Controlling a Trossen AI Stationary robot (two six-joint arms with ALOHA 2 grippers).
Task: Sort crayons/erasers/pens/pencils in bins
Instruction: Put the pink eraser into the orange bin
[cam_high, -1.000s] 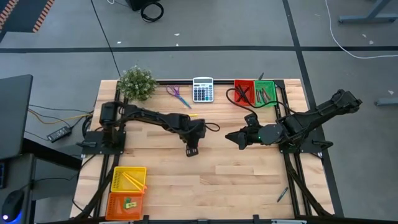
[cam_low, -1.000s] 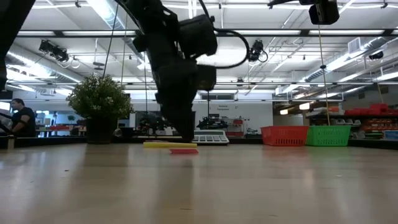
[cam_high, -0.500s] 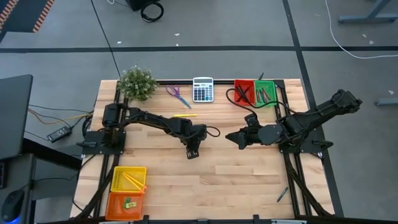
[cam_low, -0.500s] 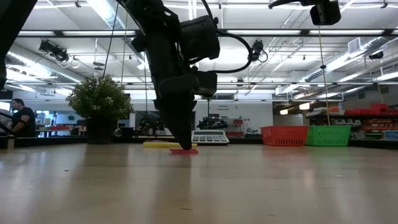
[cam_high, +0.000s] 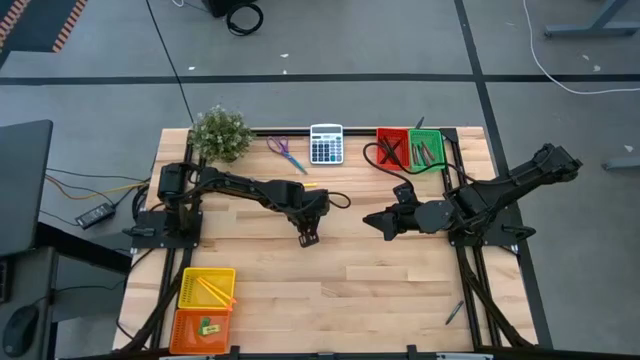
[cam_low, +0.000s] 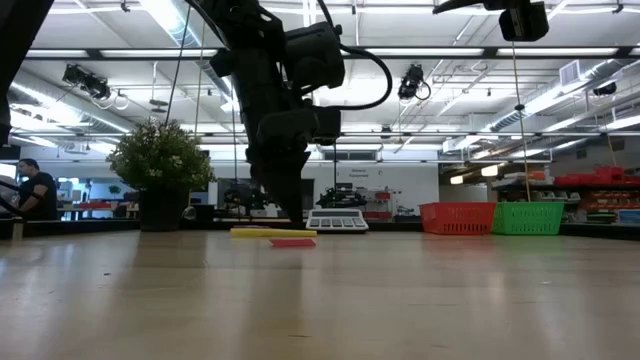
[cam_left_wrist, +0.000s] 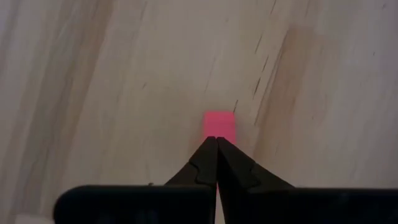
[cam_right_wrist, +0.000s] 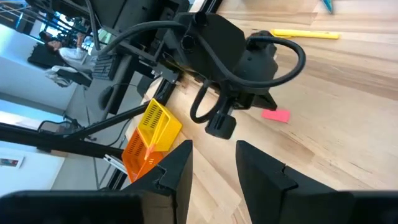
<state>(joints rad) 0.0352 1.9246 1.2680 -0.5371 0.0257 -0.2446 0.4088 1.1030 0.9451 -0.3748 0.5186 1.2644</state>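
Observation:
A small pink eraser lies flat on the wooden table near its middle and also shows in the low view and the right wrist view. My left gripper hangs just above it, fingers shut with nothing between them; its tip stands clear of the table. A yellow pen lies on the table behind the eraser. My right gripper waits open to the right of the middle, pointing at the left arm.
Red bin and green bin stand at the far right, yellow bin and orange bin at the near left. A calculator, purple scissors and a potted plant line the far edge.
My left gripper dipped down onto the pink eraser and has since risen a little off the table. The eraser stays lying on the table at about the same spot.

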